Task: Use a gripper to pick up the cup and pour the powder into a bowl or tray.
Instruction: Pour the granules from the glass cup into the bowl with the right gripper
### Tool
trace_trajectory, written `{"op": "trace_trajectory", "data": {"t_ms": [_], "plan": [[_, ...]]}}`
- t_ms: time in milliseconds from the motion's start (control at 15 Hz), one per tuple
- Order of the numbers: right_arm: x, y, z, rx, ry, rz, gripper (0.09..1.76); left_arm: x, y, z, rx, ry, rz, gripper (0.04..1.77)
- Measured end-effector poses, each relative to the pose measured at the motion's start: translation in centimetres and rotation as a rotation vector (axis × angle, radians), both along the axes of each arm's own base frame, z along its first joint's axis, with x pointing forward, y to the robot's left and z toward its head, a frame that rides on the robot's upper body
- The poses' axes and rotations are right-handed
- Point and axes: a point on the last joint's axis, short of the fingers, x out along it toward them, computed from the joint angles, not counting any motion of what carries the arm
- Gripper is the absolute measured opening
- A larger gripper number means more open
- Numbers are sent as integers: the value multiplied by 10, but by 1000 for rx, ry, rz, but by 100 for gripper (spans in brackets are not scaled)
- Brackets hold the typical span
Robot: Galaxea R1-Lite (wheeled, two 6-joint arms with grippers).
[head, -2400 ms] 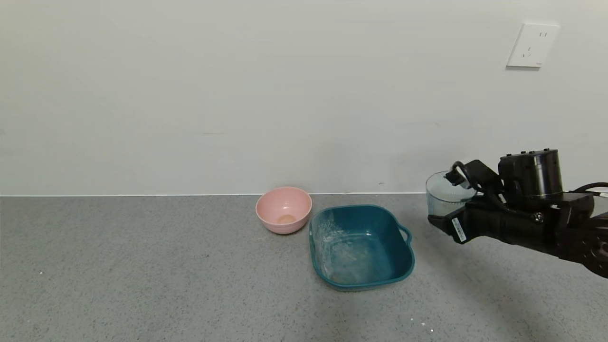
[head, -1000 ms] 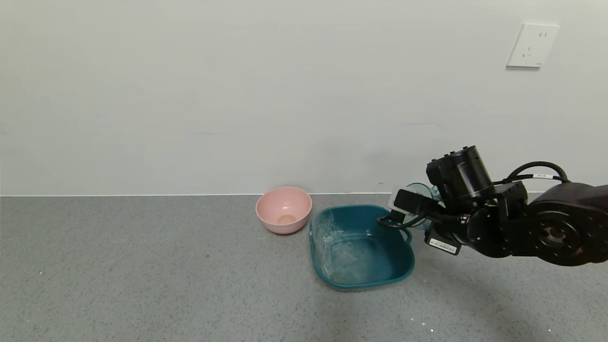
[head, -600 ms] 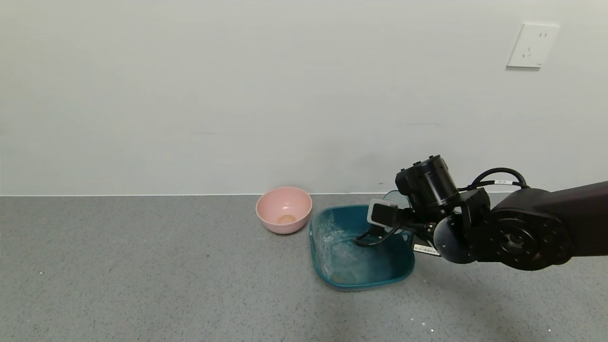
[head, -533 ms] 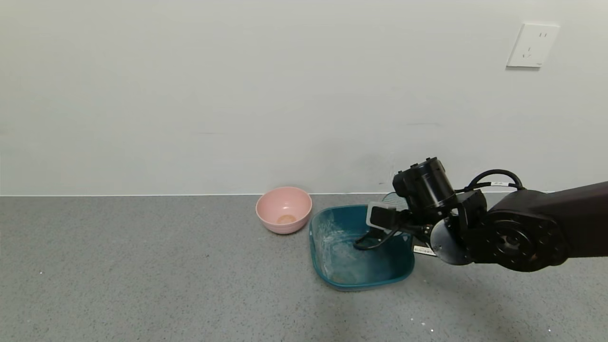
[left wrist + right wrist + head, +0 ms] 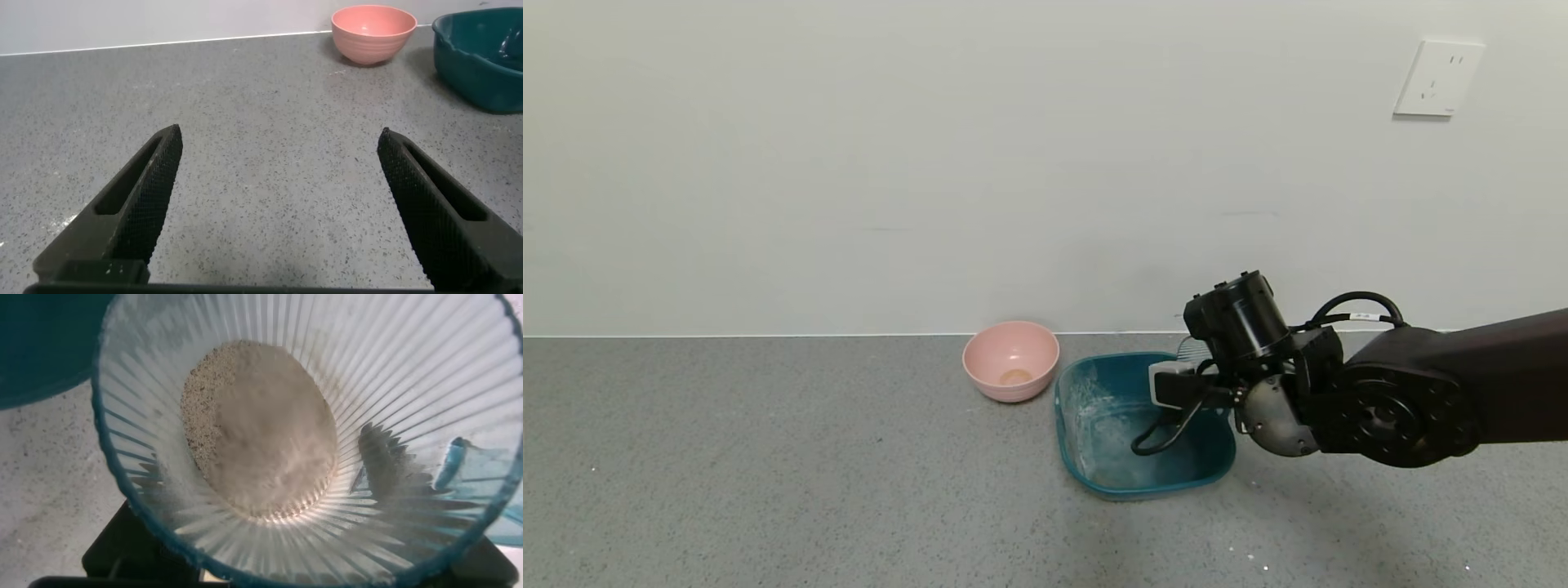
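My right gripper (image 5: 1207,361) is shut on the cup (image 5: 1191,349), a ribbed pale blue-green mug that is mostly hidden behind the black wrist. It holds the cup above the right rim of the teal basin (image 5: 1094,482). In the right wrist view the cup (image 5: 409,531) fills the picture, with a beige mound of powder (image 5: 261,429) at its bottom. A corner of the basin (image 5: 41,343) shows beside the cup. A whitish dusting (image 5: 1104,433) covers the basin's floor. My left gripper (image 5: 279,135) is open and empty over the grey counter.
A round pink bowl (image 5: 1010,371) stands left of the basin, near the wall; it also shows in the left wrist view (image 5: 373,33), next to the basin (image 5: 482,61). A wall socket (image 5: 1437,77) is at the upper right. The grey counter (image 5: 768,474) spreads to the left.
My right arm has carried the cup leftward from the basin's right side to above its right rim, and the wrist has rolled so the cup tilts. The left gripper's earlier position is not shown.
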Motion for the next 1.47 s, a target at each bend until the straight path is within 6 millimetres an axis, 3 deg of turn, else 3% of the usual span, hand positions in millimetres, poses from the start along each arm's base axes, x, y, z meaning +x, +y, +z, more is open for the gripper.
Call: {"op": "trace_trajectory", "data": {"t_ms": [933,1467], "plan": [[-3,16,-4,-308,61,111,131,0,0,0,0,0,0,172],[-4,19,-4,-380,84,153,131,0,0,0,0,0,0,172]]}}
